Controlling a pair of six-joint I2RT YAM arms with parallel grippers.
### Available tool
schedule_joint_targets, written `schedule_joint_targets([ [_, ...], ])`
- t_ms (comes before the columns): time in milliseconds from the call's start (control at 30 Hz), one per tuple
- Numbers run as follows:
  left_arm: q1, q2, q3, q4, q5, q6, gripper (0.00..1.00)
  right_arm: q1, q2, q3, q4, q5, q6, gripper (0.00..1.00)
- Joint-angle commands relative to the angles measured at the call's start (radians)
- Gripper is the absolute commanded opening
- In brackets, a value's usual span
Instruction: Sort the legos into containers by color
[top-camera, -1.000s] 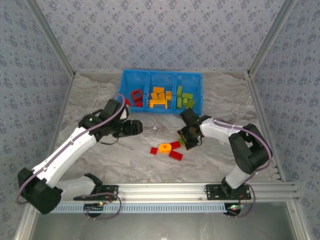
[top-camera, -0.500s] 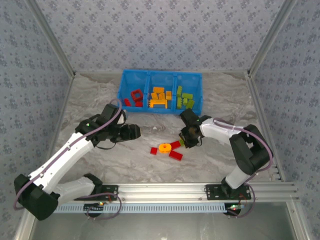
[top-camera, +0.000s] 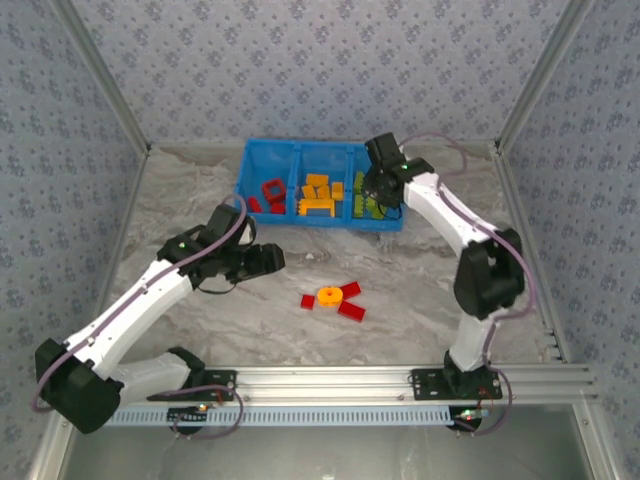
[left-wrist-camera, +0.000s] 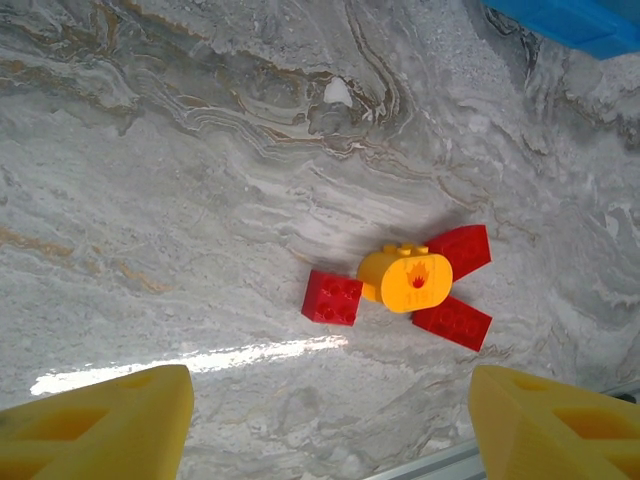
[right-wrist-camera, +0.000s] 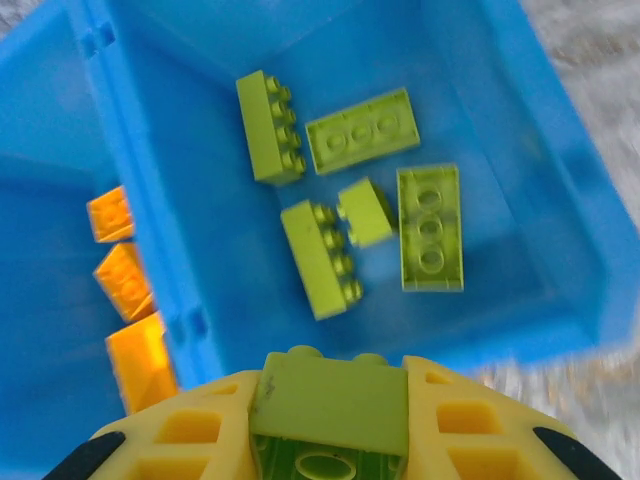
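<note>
Now, the lime green brick (right-wrist-camera: 330, 395) is clamped in your right end effector (right-wrist-camera: 332, 425), with its long axis running from one finger to the other across the wrist view. The green compartment (right-wrist-camera: 480, 110), the right-hand one of the blue bin (top-camera: 248, 165), lies straight ahead of the fingers and below them. Five green bricks (right-wrist-camera: 320, 258) are scattered on its floor. Judging from the wrist view, a release needs the brick carried a little further in, past the compartment's near wall.

Mind the divider (right-wrist-camera: 140, 190) on the left of that view. The orange-yellow bricks (right-wrist-camera: 125, 280) sit just beyond it, so any drift that way would drop the brick into the wrong colour.

Four pieces are not yet sorted, and they lie in a tight cluster on the counter (left-wrist-camera: 150, 150), well apart from the bin. They are a round orange-yellow brick (left-wrist-camera: 405, 279) and three reds pressed against it: a small square one (left-wrist-camera: 332, 297), a slanted one (left-wrist-camera: 462, 250) and a longer one (left-wrist-camera: 452, 322).

Your left end effector (left-wrist-camera: 330, 425) is much the nearer to them. Its fingers are wide apart and hold nothing, and the cluster lies ahead of it between the lines of the fingers. Because the pieces touch, pinching one is likely to nudge its neighbours, so an outer red looks like the easier first pick.
</note>
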Motion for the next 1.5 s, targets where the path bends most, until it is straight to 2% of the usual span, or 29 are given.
schedule_joint_targets([
  [0,0.008,-0.006,0.008,0.019,0.015,-0.025,0.73,-0.036,0.129,0.122,-0.054,-0.009,-0.201,0.29],
  [200,0.009,-0.042,-0.015,0.008,-0.003,-0.055,0.73,-0.063,0.356,0.394,-0.130,-0.012,-0.296,0.30],
  [367,0.009,-0.072,-0.017,-0.021,-0.017,-0.059,0.73,-0.096,0.466,0.484,-0.104,-0.006,-0.322,0.32],
  [567,0.009,-0.086,-0.028,-0.023,-0.014,-0.070,0.74,-0.095,0.599,0.643,-0.167,0.054,-0.338,0.36],
  [667,0.008,-0.061,-0.045,-0.012,0.033,-0.060,0.75,-0.092,0.625,0.663,-0.152,0.070,-0.348,0.42],
  [733,-0.001,-0.029,-0.074,0.013,0.081,-0.044,0.74,-0.090,0.650,0.708,-0.173,0.063,-0.346,0.53],
  [833,-0.046,0.031,-0.100,0.022,0.091,0.022,0.72,-0.081,0.654,0.750,-0.202,0.046,-0.348,0.62],
  [1000,-0.171,0.147,-0.087,-0.013,-0.027,0.172,0.71,-0.056,0.525,0.735,-0.224,0.039,-0.334,0.64],
  [1100,-0.241,0.220,-0.079,0.027,-0.083,0.190,0.72,-0.041,0.374,0.643,-0.214,0.045,-0.315,0.67],
  [1233,-0.311,0.314,-0.057,0.070,-0.136,0.172,0.75,-0.030,0.113,0.403,-0.175,0.048,-0.275,0.71],
  [1333,-0.354,0.393,-0.025,0.091,-0.180,0.170,0.76,-0.024,-0.101,0.158,-0.110,0.009,-0.258,0.72],
  [1467,-0.375,0.511,0.033,0.148,-0.184,0.175,0.73,-0.018,-0.357,-0.162,-0.038,-0.067,-0.253,0.72],
])
